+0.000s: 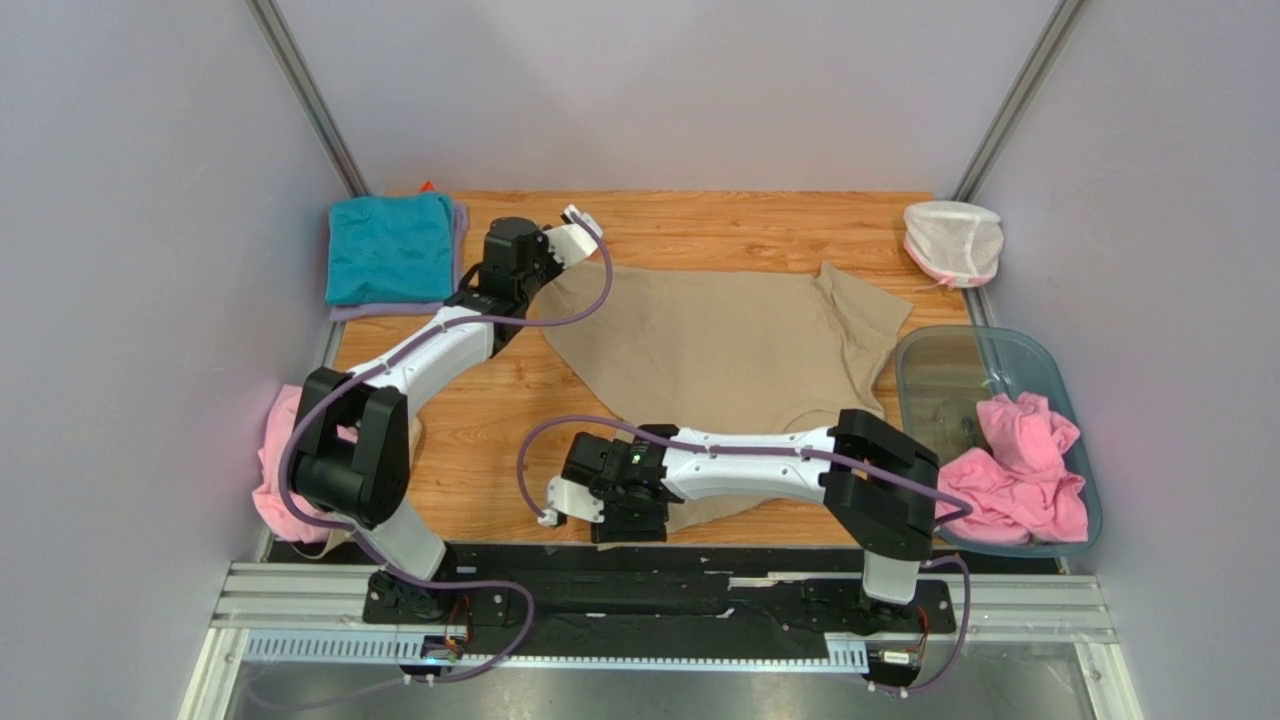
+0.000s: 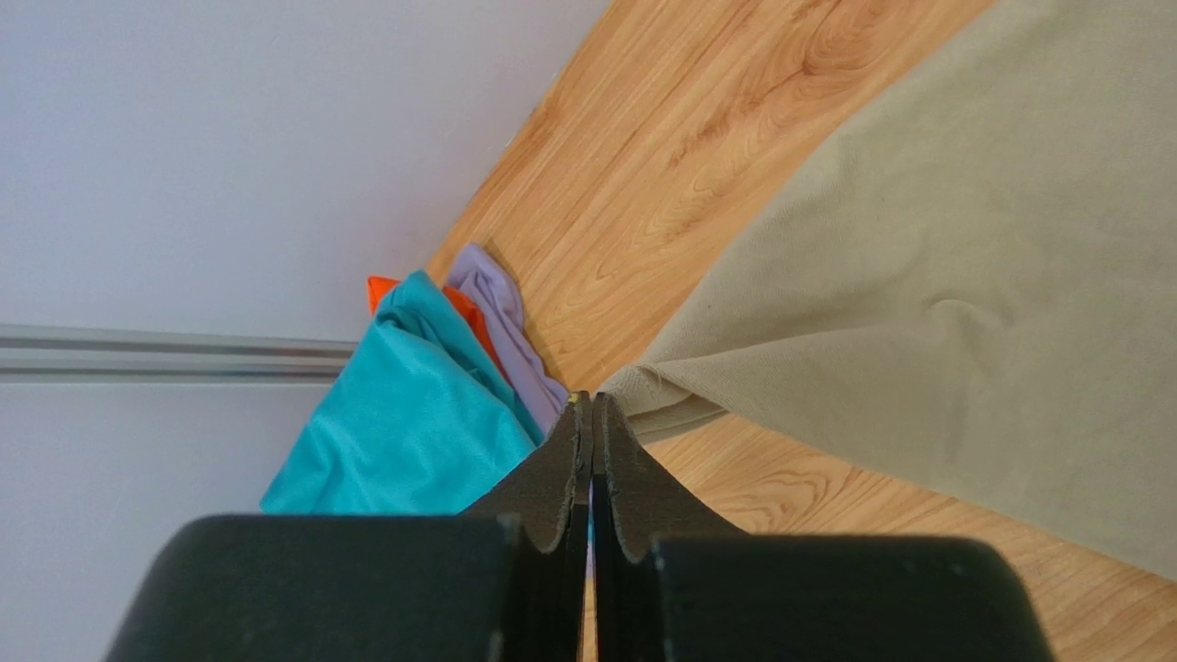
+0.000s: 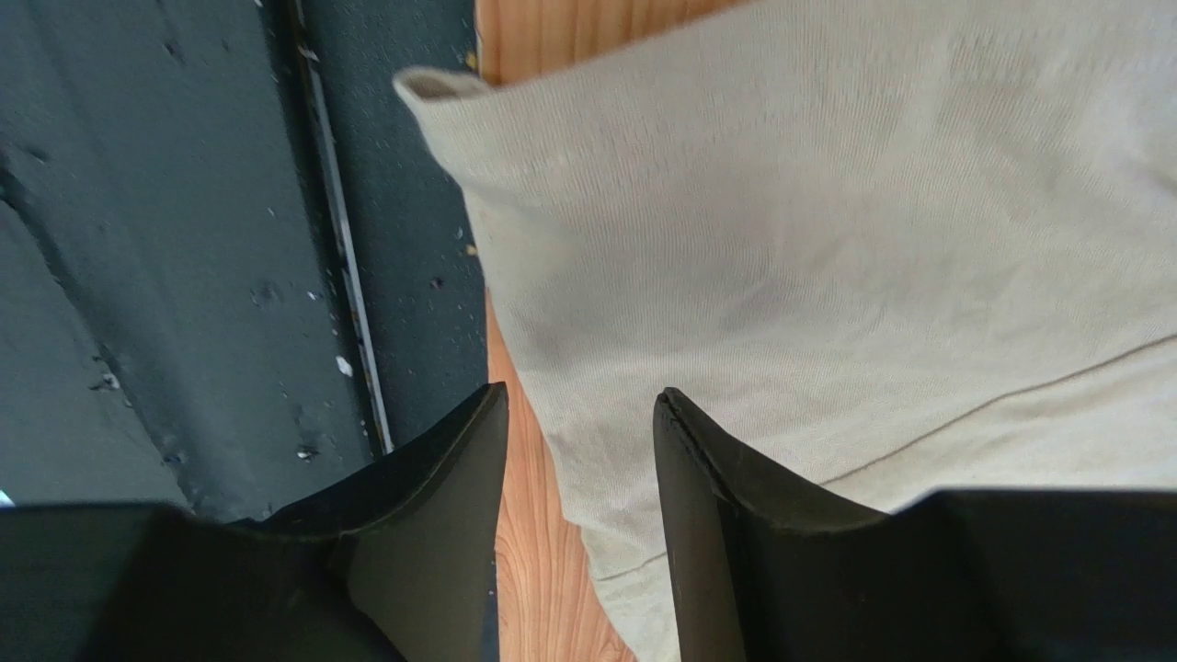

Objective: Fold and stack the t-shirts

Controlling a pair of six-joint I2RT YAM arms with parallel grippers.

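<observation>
large tan-beige cotton t-shirt (image 1: pixel 721 353) lies spread flat at the centre of the wooden table (image 1: pixel 496 413). its 6 o'clock hem is hidden under the right arm, and one sleeve is rumpled toward 2 o'clock.

left gripper (image 1: pixel 579 228) (image 2: pixel 591 403) sits at the shirt's 11 o'clock corner. in the left wrist view its jaws are pressed together and the cloth draws to a point at their tips, so the corner looks pinched.

right gripper (image 1: pixel 559 507) (image 3: pixel 580 400) is at 7 o'clock, jaws apart, over the near corner of the tan cloth. whether either jaw touches the fabric cannot be told. a black base strip (image 3: pixel 166 248) lies just beside it.

folded teal t-shirt (image 1: pixel 388 248) (image 2: pixel 401 428) sits at 10 o'clock on a lilac t-shirt (image 1: pixel 394 311) (image 2: pixel 504 324), of which only the edge shows. an orange sliver (image 2: pixel 470 311) peeks out between them and is too little to identify.

crumpled pink t-shirts (image 1: pixel 1029 473) lie inside a clear bluish plastic tub (image 1: pixel 962 360) at 4 o'clock. more pink cloth (image 1: pixel 278 450) at 8 o'clock is half hidden by the left arm.

small white net pouch (image 1: pixel 951 240) sits at 1 o'clock.
</observation>
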